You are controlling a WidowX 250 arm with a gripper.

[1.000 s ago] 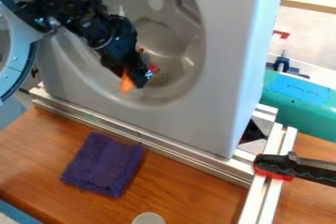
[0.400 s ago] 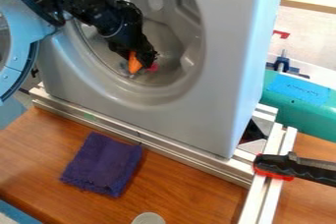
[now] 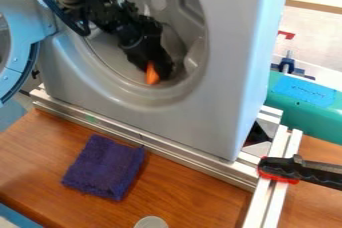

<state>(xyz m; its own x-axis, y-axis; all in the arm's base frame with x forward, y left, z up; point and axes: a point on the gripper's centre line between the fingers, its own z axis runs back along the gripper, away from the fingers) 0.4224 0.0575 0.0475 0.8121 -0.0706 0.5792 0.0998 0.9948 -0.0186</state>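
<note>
The black gripper (image 3: 160, 74) is inside the round opening of the gray washer (image 3: 220, 97), part open, its orange fingertip (image 3: 152, 74) low in that opening. The washer's open door (image 3: 21, 47) is at its left; a folded purple cloth (image 3: 105, 167) lies on the wooden table (image 3: 194, 192) in front of it.

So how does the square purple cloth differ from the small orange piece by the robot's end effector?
The square purple cloth looks much larger than the small orange piece. The cloth is roughly square with a fuzzy surface, while the orange piece is narrow and looks smooth. The cloth lies flat on the brown wooden tabletop; the orange piece is at the black end effector, inside the grey round opening. Each looks mostly one colour.
</note>
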